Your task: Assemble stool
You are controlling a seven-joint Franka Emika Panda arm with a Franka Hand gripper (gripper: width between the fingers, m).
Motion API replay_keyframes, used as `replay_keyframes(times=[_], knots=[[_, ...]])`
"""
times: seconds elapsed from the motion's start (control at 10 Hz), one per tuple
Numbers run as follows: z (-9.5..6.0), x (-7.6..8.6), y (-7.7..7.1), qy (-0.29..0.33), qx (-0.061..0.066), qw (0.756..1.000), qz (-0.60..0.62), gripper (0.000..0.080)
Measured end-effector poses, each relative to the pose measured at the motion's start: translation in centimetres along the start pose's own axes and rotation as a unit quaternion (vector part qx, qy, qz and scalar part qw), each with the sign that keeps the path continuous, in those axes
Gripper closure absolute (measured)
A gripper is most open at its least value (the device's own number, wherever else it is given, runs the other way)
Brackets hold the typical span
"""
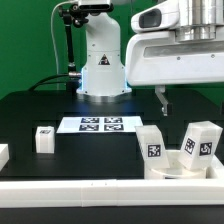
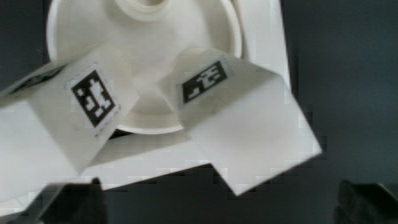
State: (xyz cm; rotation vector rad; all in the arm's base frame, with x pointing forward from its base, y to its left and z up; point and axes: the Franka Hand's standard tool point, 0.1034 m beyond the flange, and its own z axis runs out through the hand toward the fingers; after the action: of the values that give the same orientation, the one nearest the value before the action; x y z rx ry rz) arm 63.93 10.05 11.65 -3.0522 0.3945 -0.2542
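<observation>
The white round seat (image 1: 178, 170) lies at the exterior view's right, near the front rail. Two blocky white legs with tags stand on it, one (image 1: 152, 146) nearer the middle and one (image 1: 200, 140) further right. In the wrist view the seat (image 2: 151, 30) shows with both tagged legs (image 2: 80, 105) (image 2: 240, 100) standing close together on it. My gripper (image 1: 165, 101) hangs above and behind the seat, apart from it. In the wrist view the gripper (image 2: 217, 206) is open and empty, with a dark fingertip at each side.
A loose white leg (image 1: 44, 138) stands at the exterior view's left, and another white part (image 1: 3, 155) shows at the left edge. The marker board (image 1: 99, 124) lies in the middle in front of the robot base (image 1: 103, 70). A long white rail (image 1: 100, 190) runs along the front.
</observation>
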Motion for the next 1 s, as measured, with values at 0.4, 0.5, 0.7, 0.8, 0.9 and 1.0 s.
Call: replay_keyframes(times=[0.4, 0.5, 0.7, 0.8, 0.9, 1.0], knots=[[-0.11, 0.24, 0.41, 0.003, -0.019, 0.976, -0.215, 0.0151], [-0.27, 0.32, 0.42, 0.002, -0.025, 0.961, -0.275, 0.0151], [-0.24, 0.16, 0.70, -0.008, -0.029, 0.928, -0.371, 0.0151], [-0.21, 0.13, 0.67, -0.009, -0.030, 0.923, -0.384, 0.0151], [-0.20, 0.19, 0.88, -0.010, -0.032, 0.910, -0.413, 0.0151], [-0.18, 0.22, 1.01, -0.011, -0.034, 0.903, -0.428, 0.0151]])
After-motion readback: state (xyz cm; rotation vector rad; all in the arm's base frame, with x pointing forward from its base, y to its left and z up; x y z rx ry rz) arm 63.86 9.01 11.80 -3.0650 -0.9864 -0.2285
